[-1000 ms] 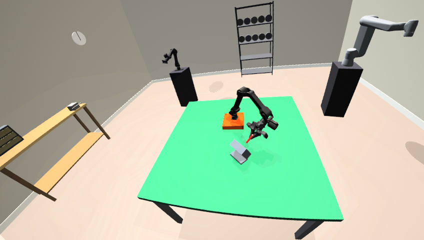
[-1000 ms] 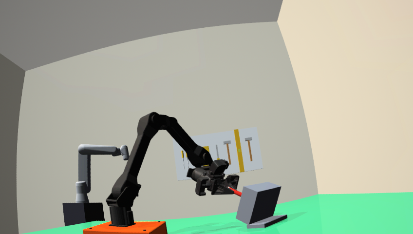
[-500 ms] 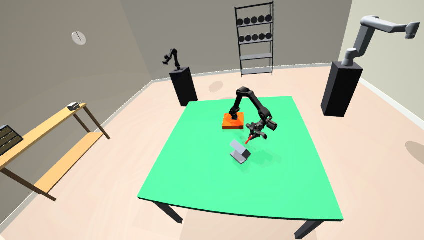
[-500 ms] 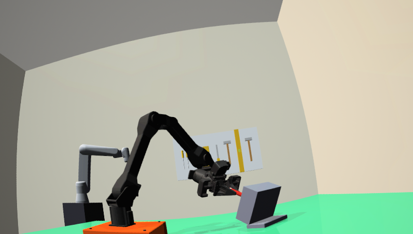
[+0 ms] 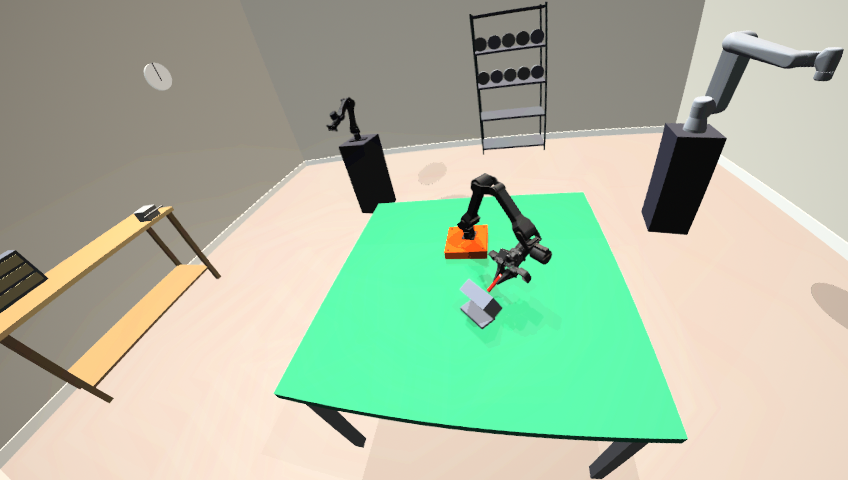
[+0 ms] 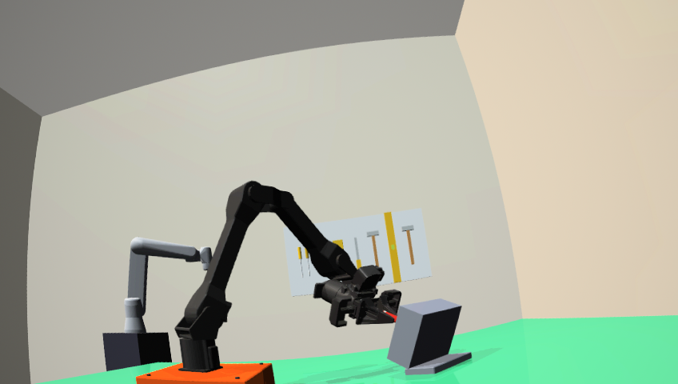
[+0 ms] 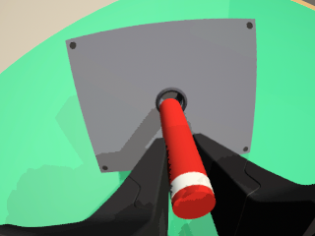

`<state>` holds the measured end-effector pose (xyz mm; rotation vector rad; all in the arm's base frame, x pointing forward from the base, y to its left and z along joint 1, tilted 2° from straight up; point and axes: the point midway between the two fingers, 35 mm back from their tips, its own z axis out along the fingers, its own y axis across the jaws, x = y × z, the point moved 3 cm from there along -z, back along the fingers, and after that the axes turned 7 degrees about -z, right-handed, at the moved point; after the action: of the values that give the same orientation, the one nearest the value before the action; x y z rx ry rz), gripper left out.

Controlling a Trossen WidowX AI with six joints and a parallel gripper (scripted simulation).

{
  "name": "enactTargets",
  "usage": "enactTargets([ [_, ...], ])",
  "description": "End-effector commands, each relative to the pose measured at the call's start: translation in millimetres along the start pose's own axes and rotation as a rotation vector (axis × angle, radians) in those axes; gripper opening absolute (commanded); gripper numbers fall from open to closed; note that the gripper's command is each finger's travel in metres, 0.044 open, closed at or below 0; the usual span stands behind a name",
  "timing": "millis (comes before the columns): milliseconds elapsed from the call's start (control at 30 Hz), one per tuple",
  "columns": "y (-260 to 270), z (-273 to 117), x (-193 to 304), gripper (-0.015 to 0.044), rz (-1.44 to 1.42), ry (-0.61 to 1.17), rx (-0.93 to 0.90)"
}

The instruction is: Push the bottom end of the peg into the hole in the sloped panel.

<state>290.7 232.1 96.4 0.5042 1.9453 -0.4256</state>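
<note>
The round red peg [image 5: 493, 283] [image 6: 391, 315] [image 7: 183, 147] has a white band near its top end. My gripper [image 5: 501, 275] [image 7: 179, 145] is shut on it and holds it tilted, above the table. The grey sloped panel [image 5: 479, 295] [image 6: 433, 328] [image 7: 212, 64] stands just beyond the fingers. Its round hole [image 7: 171, 93] has a dark rim. In the wrist view the peg's bottom end overlaps the lower part of the hole's opening. Whether the tip is inside or just in front, I cannot tell. In the exterior view the panel's edge hides the tip.
The panel stands on a flat grey foot [image 5: 477, 314] [image 6: 442, 364] on the green table [image 5: 386, 356]. The arm's orange base [image 5: 466, 254] [image 6: 204, 375] is left of the panel in the exterior view. Another black arm, a grey arm, a shelf rack and a wooden bench stand away from the table.
</note>
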Motion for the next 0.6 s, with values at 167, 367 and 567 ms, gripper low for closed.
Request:
enactTargets([
  [167,0.3,-0.9,0.1,0.0000,0.000,0.000,-0.001],
  [367,0.3,-0.9,0.1,0.0000,0.000,0.000,-0.001],
  [567,-0.5,-0.9,0.2,0.0000,0.000,0.000,-0.001],
])
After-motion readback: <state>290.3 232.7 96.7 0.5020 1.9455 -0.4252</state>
